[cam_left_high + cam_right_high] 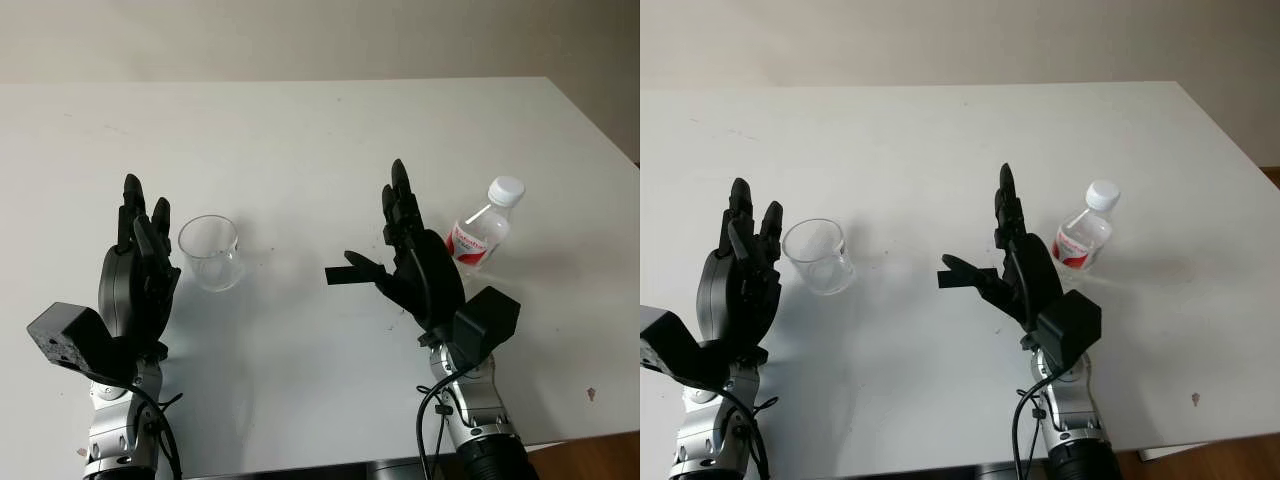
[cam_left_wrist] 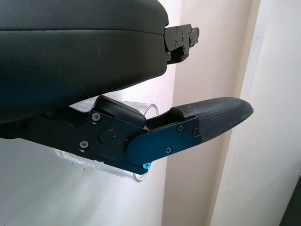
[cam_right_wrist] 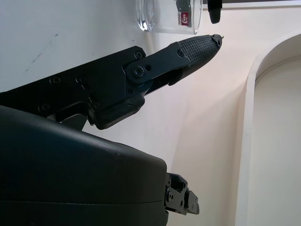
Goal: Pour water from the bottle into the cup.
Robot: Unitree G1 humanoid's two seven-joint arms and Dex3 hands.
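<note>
A clear, empty plastic cup [image 1: 210, 252] stands upright on the white table [image 1: 300, 150], left of centre. My left hand [image 1: 143, 245] is open just to the cup's left, palm toward it and apart from it. In the left wrist view the cup [image 2: 149, 109] shows behind the thumb [image 2: 211, 120]. A small clear water bottle [image 1: 483, 228] with a red label and a white cap [image 1: 506, 190] stands upright at the right. My right hand [image 1: 378, 235] is open just left of the bottle, thumb pointing toward the cup. The cup appears beyond the thumb [image 3: 193, 49] in the right wrist view.
The table's right edge [image 1: 600, 120] runs diagonally close behind the bottle, and its far edge meets a pale wall [image 1: 300, 40]. A small dark speck [image 1: 590, 393] lies near the front right corner. A black strip lies on the tabletop between cup and bottle.
</note>
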